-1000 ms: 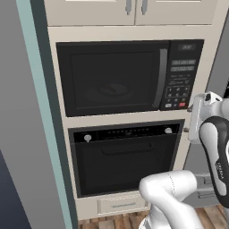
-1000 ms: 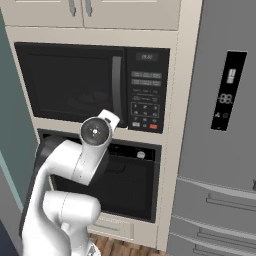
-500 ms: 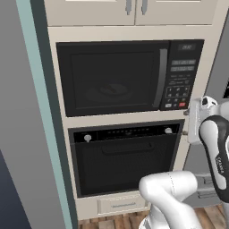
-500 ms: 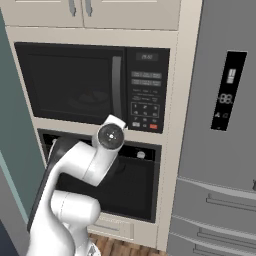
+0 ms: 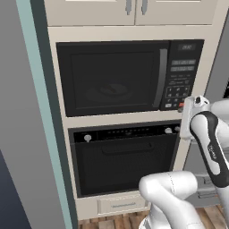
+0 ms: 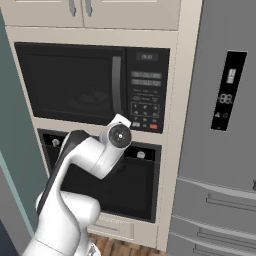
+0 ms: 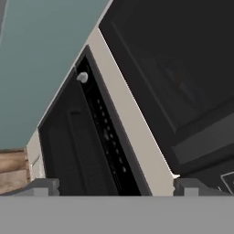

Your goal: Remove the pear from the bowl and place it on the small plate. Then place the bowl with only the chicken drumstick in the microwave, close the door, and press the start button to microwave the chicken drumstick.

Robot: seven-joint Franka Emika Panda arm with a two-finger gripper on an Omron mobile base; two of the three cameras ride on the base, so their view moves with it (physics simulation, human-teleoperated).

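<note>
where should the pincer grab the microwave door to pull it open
Grip the long vertical handle at the right edge of the closed microwave door, beside the keypad panel. Come straight in from the front with the fingers spread left and right of the bar, since it runs up and down. The open pincer is rolled now, so it would probably need levelling first.

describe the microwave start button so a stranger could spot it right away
Find the black microwave built into the cream cabinet column above the oven. Its keypad panel sits right of the door handle. The start button is the panel's lone red key, bottom right.
</note>
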